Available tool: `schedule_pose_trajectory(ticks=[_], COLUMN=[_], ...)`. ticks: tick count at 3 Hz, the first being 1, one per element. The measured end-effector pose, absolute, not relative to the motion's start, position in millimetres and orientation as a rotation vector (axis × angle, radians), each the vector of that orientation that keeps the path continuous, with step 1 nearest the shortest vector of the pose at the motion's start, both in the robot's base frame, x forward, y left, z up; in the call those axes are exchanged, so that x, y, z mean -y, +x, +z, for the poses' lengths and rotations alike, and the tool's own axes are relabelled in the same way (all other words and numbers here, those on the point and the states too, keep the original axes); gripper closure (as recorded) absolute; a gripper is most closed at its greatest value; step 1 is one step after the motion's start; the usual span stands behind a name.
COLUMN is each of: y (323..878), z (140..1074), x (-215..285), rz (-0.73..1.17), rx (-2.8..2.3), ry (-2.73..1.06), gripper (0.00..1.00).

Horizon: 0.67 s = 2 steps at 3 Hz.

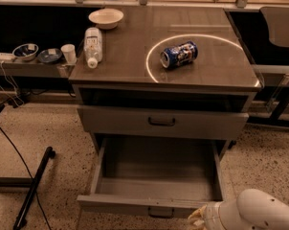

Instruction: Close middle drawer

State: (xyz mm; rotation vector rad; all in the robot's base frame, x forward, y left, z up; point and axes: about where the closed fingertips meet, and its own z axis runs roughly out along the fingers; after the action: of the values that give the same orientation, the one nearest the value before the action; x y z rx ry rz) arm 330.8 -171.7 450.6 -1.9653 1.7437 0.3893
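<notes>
The middle drawer (156, 169) is pulled far out from the grey cabinet, and its bare grey box interior is empty. Its slim front (120, 205) faces me, with a small dark pull (161, 213) at the centre. My gripper (198, 218) sits at the bottom edge of the view, just in front of the right part of that drawer front. The white arm (259, 213) trails off to the right behind it. Whether the gripper touches the front does not show.
Above the open drawer is a taller grey drawer front (161, 122) with a like handle. On the cabinet top lie a blue can (178, 54), a clear bottle (93, 46) and a white bowl (106, 17). A side shelf with bowls and a cup (68, 53) is at left; a black stand leg (32, 188) lies on the floor.
</notes>
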Motion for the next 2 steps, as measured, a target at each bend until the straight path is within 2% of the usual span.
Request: schedule_pose_trajectory(ticks=[2], y=[340], z=[434], x=[170], rz=[0.414], rx=[-1.769], ry=[-1.918], gripper=[1.00])
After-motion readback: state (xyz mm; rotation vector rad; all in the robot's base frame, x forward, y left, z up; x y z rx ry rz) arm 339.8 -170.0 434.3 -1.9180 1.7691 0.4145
